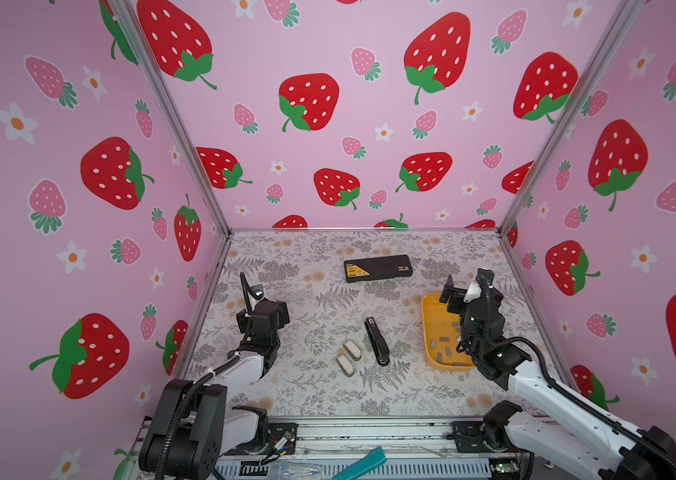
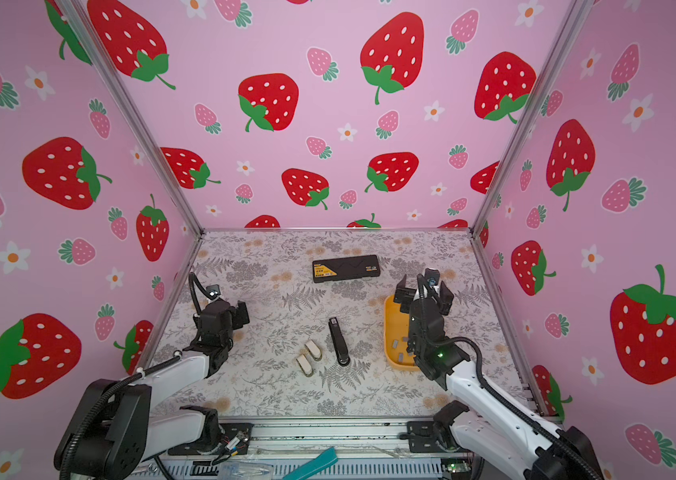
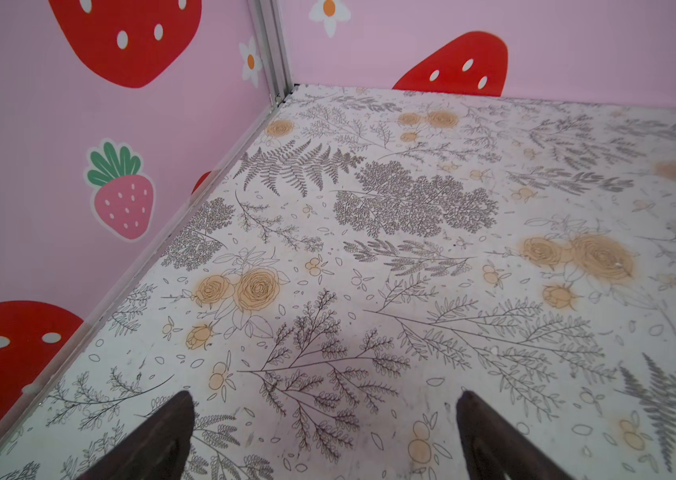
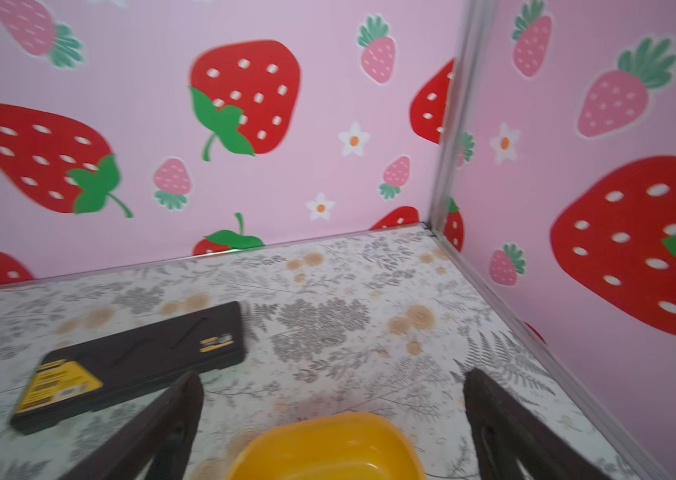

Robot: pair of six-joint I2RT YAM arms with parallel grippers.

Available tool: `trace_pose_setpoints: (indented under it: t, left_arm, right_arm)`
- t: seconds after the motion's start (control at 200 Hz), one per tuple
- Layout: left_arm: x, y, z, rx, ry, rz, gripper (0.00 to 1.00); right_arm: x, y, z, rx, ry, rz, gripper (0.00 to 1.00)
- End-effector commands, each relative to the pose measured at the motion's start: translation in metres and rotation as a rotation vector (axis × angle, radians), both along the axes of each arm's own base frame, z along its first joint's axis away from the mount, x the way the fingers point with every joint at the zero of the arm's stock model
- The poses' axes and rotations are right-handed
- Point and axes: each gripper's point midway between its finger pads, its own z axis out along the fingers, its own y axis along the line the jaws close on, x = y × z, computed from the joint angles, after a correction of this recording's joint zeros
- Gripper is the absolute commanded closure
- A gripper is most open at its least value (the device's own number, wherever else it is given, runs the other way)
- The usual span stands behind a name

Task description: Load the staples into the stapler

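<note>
Over far rim of tray [image 4: 312, 423], right pincer [image 4: 332, 373] gapes.

I am working in a robot test cell, not a home or a shop. Printed pink strawberry panels [image 1: 349, 62] close it in ahead of my left fingers [image 3: 162, 440] and to either side of them, joined at bare aluminium posts [image 3: 274, 50]. The worktop [image 1: 328, 399] below the fingers is a flat board with a grey floral print. Behind the fingers, a slotted metal rail [image 1: 369, 434] runs along the open side, carrying black mounting plates [image 1: 467, 436] for both arms, with loose wiring [image 1: 282, 446] beside them.
</note>
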Motion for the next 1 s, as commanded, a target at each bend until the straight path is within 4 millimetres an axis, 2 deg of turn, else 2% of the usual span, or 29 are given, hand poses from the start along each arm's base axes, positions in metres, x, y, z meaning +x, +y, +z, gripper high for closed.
trace_pose_setpoints:
  t: [0.0, 0.095, 0.14, 0.235, 0.31, 0.355, 0.44, 0.505, 0.57, 0.71, 0.815, 0.915, 0.995]
  left_arm:
    - [0.01, 0.001, 0.02, 0.018, -0.119, -0.015, 0.01]
    - [0.018, 0.004, 0.022, 0.035, -0.144, -0.003, 0.0]
    - [0.02, 0.006, 0.017, 0.015, -0.157, -0.008, 0.01]
    - [0.031, 0.006, 0.005, -0.05, -0.179, -0.071, 0.01]
    - [0.04, -0.014, -0.002, -0.067, -0.143, -0.212, 0.03]
    - [0.043, -0.026, -0.006, -0.065, -0.125, -0.288, 0.06]
    - [0.049, -0.038, -0.014, -0.072, -0.092, -0.362, 0.01]
    - [0.057, -0.036, -0.018, -0.078, -0.03, -0.346, 0.01]
    - [0.062, -0.025, -0.02, -0.083, -0.01, -0.278, 0.01]
    - [0.063, -0.024, -0.019, -0.095, -0.012, -0.277, 0.01]
    - [0.062, -0.024, -0.02, -0.095, -0.011, -0.279, 0.01]
    - [0.063, -0.024, -0.019, -0.096, -0.012, -0.279, 0.01]
    - [0.063, -0.024, -0.019, -0.095, -0.013, -0.278, 0.01]
  right_arm:
    - [0.009, -0.017, -0.01, -0.007, -0.058, 0.007, 0.01]
    - [0.011, -0.052, -0.034, -0.122, -0.051, -0.167, 0.01]
    - [0.015, -0.06, -0.046, -0.159, -0.022, -0.201, 0.01]
    - [0.024, -0.052, -0.063, -0.23, -0.017, -0.148, 0.01]
    - [0.03, -0.05, -0.076, -0.295, 0.007, -0.132, 0.01]
    - [0.034, -0.05, -0.077, -0.314, -0.01, -0.126, 0.01]
    - [0.045, -0.033, -0.082, -0.327, -0.002, -0.015, 0.01]
    - [0.048, -0.018, -0.086, -0.309, -0.03, 0.11, 0.01]
    - [0.049, -0.028, -0.087, -0.292, -0.023, 0.059, 0.01]
    - [0.045, -0.034, -0.087, -0.237, -0.047, 0.088, 0.01]
    - [0.051, -0.044, -0.1, -0.168, -0.023, 0.117, 0.01]
    - [0.059, -0.039, -0.106, -0.172, 0.012, 0.149, 0.01]
    - [0.058, -0.04, -0.103, -0.169, -0.012, 0.142, 0.01]
